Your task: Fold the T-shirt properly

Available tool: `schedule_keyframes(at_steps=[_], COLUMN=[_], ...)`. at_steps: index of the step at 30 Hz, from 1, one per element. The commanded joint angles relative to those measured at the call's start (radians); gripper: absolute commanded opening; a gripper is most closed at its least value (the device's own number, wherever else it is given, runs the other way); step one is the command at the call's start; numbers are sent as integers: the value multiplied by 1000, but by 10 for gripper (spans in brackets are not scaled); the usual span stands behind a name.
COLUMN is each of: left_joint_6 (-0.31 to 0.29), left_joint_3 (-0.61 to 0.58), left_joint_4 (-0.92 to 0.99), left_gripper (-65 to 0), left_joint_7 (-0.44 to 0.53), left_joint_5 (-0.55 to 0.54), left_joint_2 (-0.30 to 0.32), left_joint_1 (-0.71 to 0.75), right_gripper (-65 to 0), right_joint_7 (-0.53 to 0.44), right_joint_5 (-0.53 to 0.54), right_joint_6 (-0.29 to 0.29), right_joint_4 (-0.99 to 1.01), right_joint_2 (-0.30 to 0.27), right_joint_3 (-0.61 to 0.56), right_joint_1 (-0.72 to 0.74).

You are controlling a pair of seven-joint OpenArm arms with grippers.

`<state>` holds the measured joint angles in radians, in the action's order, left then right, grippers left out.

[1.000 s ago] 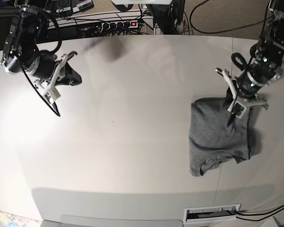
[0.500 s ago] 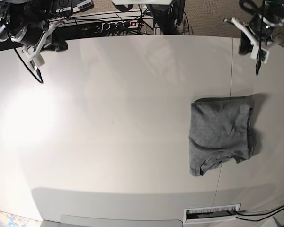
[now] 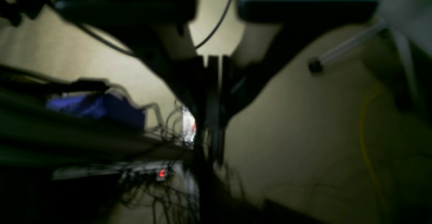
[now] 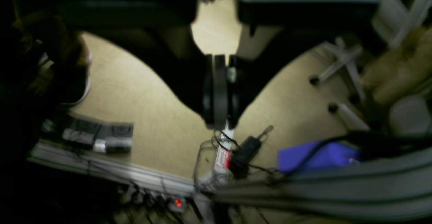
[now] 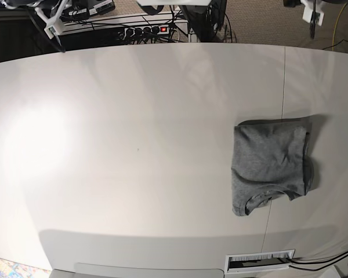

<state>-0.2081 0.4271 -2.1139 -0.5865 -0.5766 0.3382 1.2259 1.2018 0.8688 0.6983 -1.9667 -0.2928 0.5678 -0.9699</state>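
The grey T-shirt (image 5: pixel 271 165) lies folded into a compact rectangle on the right part of the white table (image 5: pixel 133 145), its neckline toward the front edge. Nothing touches it. Both arms are drawn back past the table's far edge. Only a tip of my left gripper (image 5: pixel 312 15) shows at the top right, and a tip of my right gripper (image 5: pixel 51 24) at the top left. In the blurred left wrist view my left gripper (image 3: pixel 212 143) is shut and empty over the floor. The right wrist view shows my right gripper (image 4: pixel 218 122) shut and empty too.
A power strip (image 5: pixel 145 29) with a red light and tangled cables lies behind the far edge. A slotted vent (image 5: pixel 260 262) sits by the front edge, and a seam (image 5: pixel 284 87) crosses the table. Chair legs (image 4: pixel 341 68) and a blue object (image 4: pixel 314 156) are on the floor.
Both arms have swung up and back from over the table to beyond its far corners. The left gripper left the T-shirt, which has not moved.
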Motion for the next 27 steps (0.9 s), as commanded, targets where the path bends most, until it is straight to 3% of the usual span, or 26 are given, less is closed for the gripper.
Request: schedule_keyframes(at_steps=[1, 5, 15, 20, 22, 24, 27], left_joint_6=[-19, -83, -81, -77, -64, -14, 59], left_joint_3=[0, -49, -356, -488, -538, -576, -603], left_joint_4=[42, 294, 870, 1064, 1119, 1169, 1239], left_gripper=[-650, -650, -650, -650, -650, -650, -650], left_joint_7=[26, 80, 323, 452, 467, 483, 492], left_joint_5=[-28, -48, 98, 171, 174, 197, 276], left_joint_2=[6, 6, 6, 5, 2, -17, -68], left_joint_1=[10, -67, -341, -478, -531, -579, -641], right_gripper=[-650, -650, -650, -650, -650, -650, -650], right_joint_7=[-30, -175, -537, -890, -978, -1025, -1057], right_joint_5=[-9, -103, -536, -713, -755, -762, -758], right_joint_6=[0, 0, 0, 0, -9, -108, -350], right_joint_4=[25, 196, 689, 1009, 1145, 1282, 1453], right_joint_2=[-6, -7, -3, 18, 40, 74, 129], right_joint_3=[-8, -125, -478, -603, -647, -686, -732], right_joint_1=[-13, 0, 255, 412, 477, 542, 628])
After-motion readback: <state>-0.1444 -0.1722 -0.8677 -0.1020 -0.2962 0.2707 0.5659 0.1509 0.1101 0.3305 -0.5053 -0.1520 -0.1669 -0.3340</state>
